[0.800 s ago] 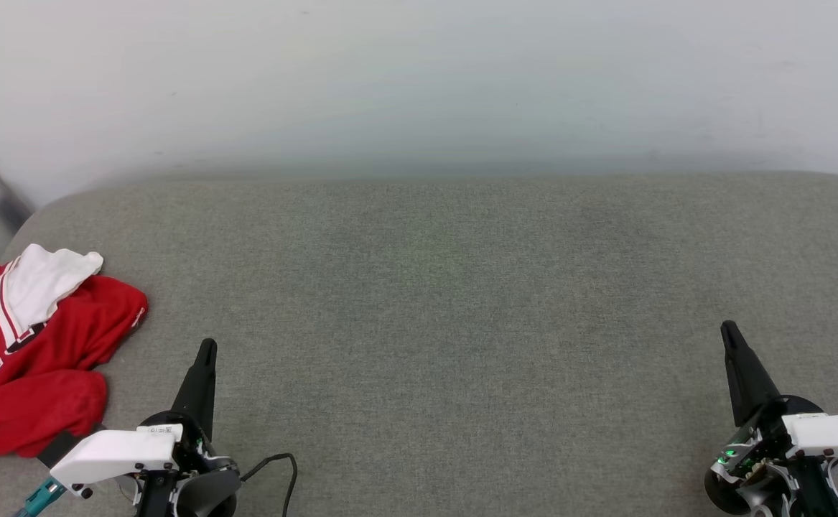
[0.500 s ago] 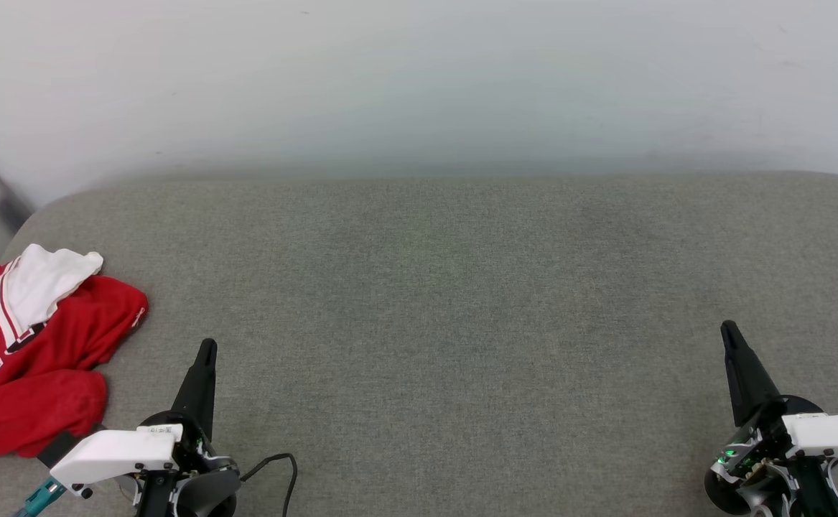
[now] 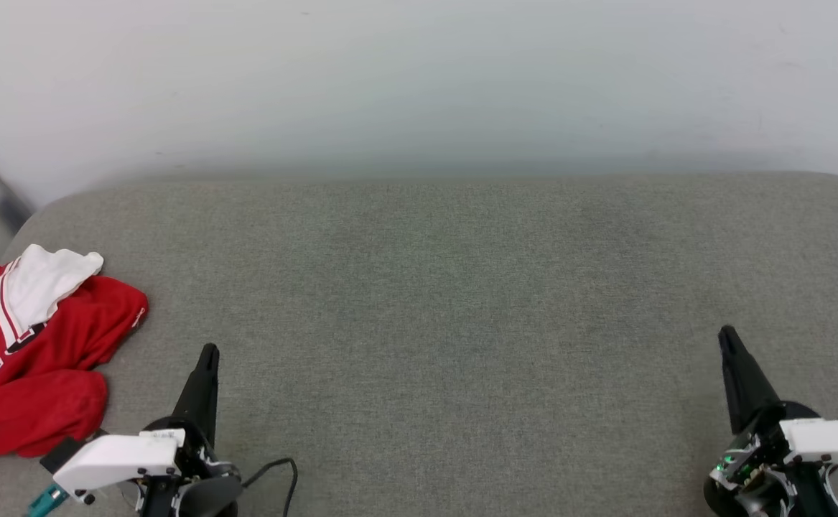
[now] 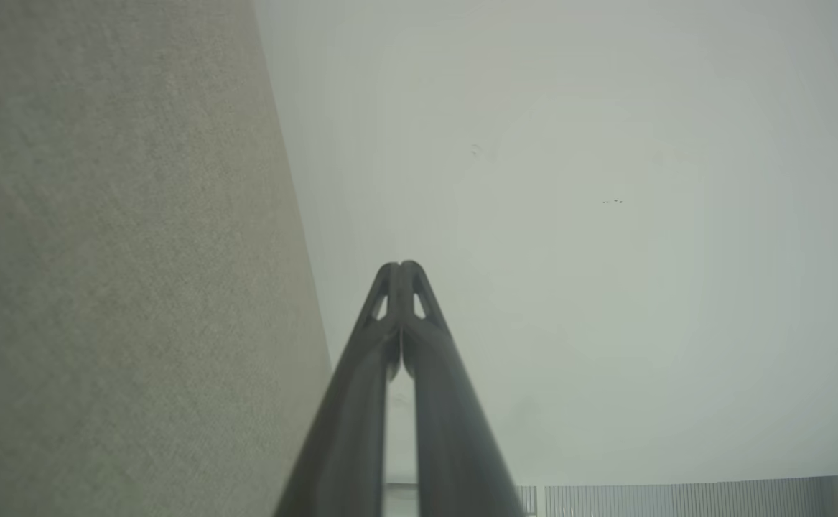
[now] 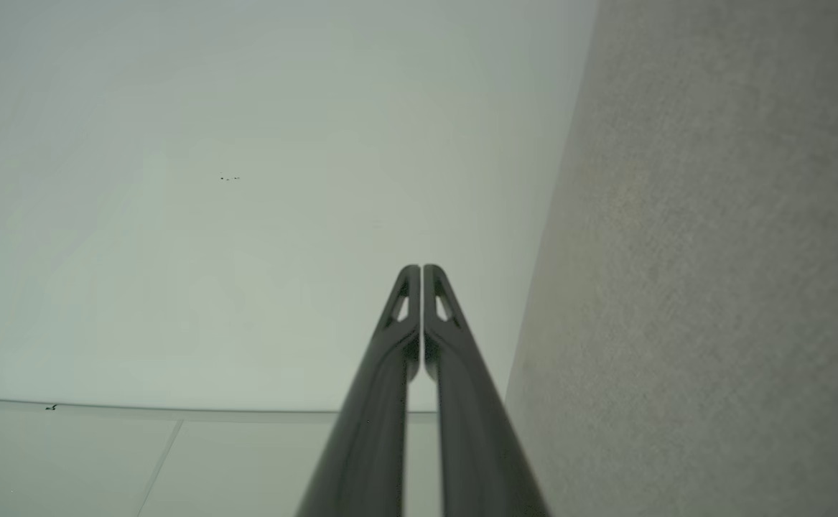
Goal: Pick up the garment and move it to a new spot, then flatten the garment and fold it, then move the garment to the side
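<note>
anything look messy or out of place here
The red shirt lies crumpled in a heap at the far left of the grey pad, one white sleeve bunched on top. Nothing else stands out.

The garment (image 3: 38,359) lies on the padded surface (image 3: 447,301) at its far left edge, just left of my left gripper (image 3: 207,352) — my right gripper (image 3: 727,334) sits well apart at the near right — and the wall (image 3: 419,86) rises behind.

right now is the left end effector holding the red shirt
No, the left end effector is shut on nothing and sits apart from the garment, which lies crumpled at the left edge of the grey surface.
</note>
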`<state>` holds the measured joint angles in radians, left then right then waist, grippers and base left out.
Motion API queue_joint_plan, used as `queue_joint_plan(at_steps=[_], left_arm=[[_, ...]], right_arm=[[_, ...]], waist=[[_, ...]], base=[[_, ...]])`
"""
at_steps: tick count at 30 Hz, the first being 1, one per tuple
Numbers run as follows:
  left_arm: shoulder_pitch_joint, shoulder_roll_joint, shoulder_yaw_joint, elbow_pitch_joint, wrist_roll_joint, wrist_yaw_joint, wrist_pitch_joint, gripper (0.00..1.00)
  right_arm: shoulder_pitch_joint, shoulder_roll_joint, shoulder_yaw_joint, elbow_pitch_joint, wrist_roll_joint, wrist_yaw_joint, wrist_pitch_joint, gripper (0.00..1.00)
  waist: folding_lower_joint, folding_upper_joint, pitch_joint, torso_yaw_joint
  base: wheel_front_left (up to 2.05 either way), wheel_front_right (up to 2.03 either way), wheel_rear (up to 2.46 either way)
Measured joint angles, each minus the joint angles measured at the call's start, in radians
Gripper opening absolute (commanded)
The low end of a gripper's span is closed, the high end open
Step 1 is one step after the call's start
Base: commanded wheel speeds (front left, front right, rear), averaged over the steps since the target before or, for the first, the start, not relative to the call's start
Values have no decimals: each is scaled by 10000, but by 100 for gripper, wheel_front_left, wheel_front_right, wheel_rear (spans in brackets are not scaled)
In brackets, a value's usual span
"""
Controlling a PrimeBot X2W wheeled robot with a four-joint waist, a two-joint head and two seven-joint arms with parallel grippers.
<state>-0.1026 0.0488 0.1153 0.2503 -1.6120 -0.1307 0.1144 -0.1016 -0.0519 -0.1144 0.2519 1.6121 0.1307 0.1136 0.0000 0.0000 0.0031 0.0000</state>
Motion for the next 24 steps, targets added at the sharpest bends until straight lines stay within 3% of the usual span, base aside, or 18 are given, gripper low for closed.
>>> queue_joint_plan(at_steps=[14, 24], left_arm=[[199, -12, -840, -479, 368, 4, -662, 100], [198, 0, -1106, -842, 1994, 4, -1095, 100]], right_arm=[[221, 13, 412, -332, -623, -15, -665, 100], [249, -10, 648, -754, -2690, -15, -1095, 100]], waist=[[0, 0, 21, -2], [0, 0, 41, 8]], base=[[0, 0, 0], [0, 0, 0]])
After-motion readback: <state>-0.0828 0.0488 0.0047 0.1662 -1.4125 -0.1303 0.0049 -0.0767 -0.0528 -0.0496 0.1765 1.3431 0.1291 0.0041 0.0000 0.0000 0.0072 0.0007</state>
